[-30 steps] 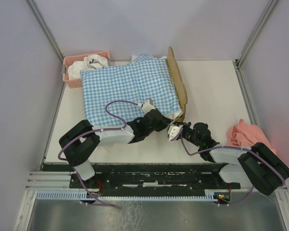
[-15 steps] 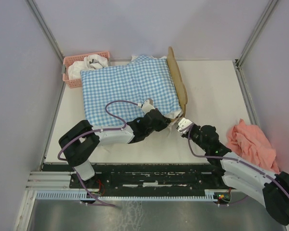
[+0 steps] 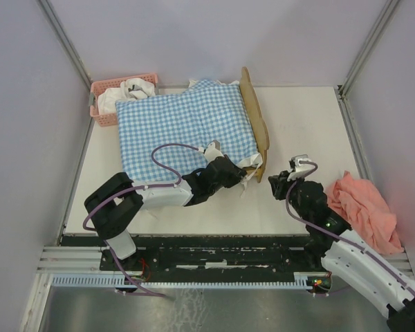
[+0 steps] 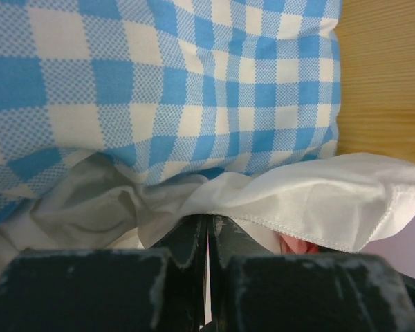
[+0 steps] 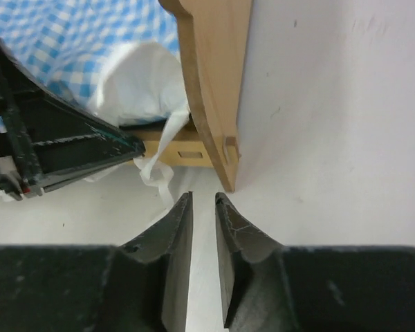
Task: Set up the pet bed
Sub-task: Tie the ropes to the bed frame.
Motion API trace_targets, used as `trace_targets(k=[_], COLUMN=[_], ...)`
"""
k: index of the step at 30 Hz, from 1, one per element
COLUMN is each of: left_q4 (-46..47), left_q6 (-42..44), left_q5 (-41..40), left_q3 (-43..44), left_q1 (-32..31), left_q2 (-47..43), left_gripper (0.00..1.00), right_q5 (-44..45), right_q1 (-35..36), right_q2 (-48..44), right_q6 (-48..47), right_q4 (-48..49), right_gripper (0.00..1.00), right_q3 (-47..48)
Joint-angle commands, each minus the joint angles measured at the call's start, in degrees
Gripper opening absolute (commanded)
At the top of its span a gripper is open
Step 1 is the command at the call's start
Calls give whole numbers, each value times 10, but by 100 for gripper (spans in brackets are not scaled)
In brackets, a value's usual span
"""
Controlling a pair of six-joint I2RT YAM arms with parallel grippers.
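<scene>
The pet bed shows its wavy light-wood headboard [image 3: 254, 117] standing right of the blue-white gingham bedding [image 3: 183, 124] that covers the frame. My left gripper [image 3: 243, 177] is at the bed's near right corner, shut on the bedding's white ruffle [image 4: 318, 200], which drapes over its fingertips [image 4: 194, 232]. The gingham [image 4: 180, 90] and the wood [image 4: 380, 76] fill that view. My right gripper [image 3: 275, 181] hovers over the table just right of that corner, slightly open with nothing between its fingers. Its wrist view shows the gripper [image 5: 203, 197] facing the headboard's end [image 5: 218, 76].
A pink basket [image 3: 117, 97] holding white cloth stands at the back left, touching the bedding. A salmon-pink cloth [image 3: 360, 207] lies crumpled at the right edge, beside my right arm. Grey walls close in the table on three sides.
My right gripper has drawn back from the bed's near corner and moved right toward the pink cloth. The left gripper has kept its hold and place.
</scene>
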Motion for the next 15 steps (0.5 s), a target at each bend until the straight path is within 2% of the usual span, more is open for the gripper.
trace_targets(k=[1,7,15], left_q4=[46,50,48], left_q6=[30,39,42], left_q5=[-2,-11,-20], left_q3=[12,7,7], left_q1=[3,3,4], left_q2=[-28,-38,-41], left_gripper=[3,3,3], right_q5=[-3,-30,-4], right_q1=[1,21,65], right_q2=[105,267,397], right_q6=[173,161,126], right_q4=[14,179,365], right_gripper=[30,37,41], right_q3=[3,-11,-30])
